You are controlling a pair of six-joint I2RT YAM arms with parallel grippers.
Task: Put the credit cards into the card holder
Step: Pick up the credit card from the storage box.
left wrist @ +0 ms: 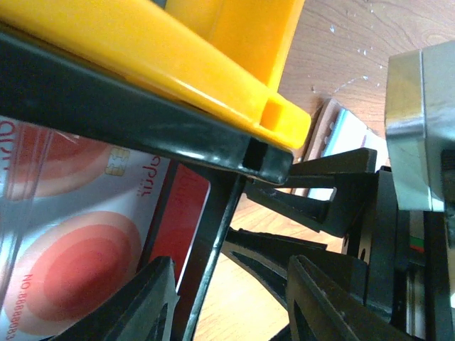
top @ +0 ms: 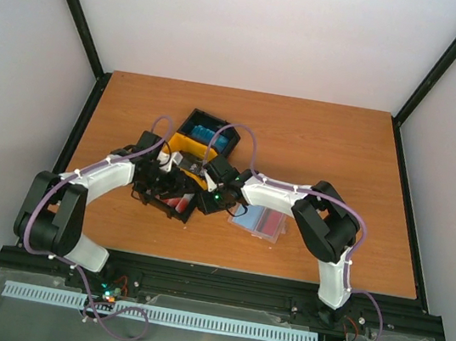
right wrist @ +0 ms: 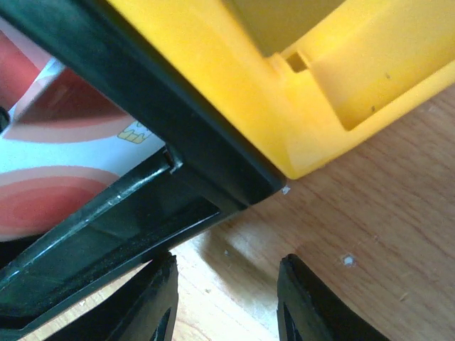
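Red-and-white credit cards [top: 177, 202] lie in the near black bin [top: 190, 215] of a three-bin tray; they also show in the left wrist view [left wrist: 78, 234] and the right wrist view [right wrist: 64, 163]. Light blue cards [top: 206, 135] lie in the far black bin. Black cards show in the yellow middle bin. The card holder [top: 259, 221] lies open on the table right of the tray, with clear sleeves showing blue and red; its edge shows in the left wrist view [left wrist: 341, 131]. My left gripper [top: 166, 183] [left wrist: 231, 266] is open, straddling the near bin's wall. My right gripper [top: 207, 186] [right wrist: 227, 261] is open and empty over bare wood beside the bin's corner.
The yellow middle bin [top: 182, 141] [left wrist: 213, 64] [right wrist: 341, 78] sits between the two black bins. Both grippers crowd close together at the near bin's right side. Black frame posts [top: 84, 98] stand at the table's [top: 327, 142] back corners.
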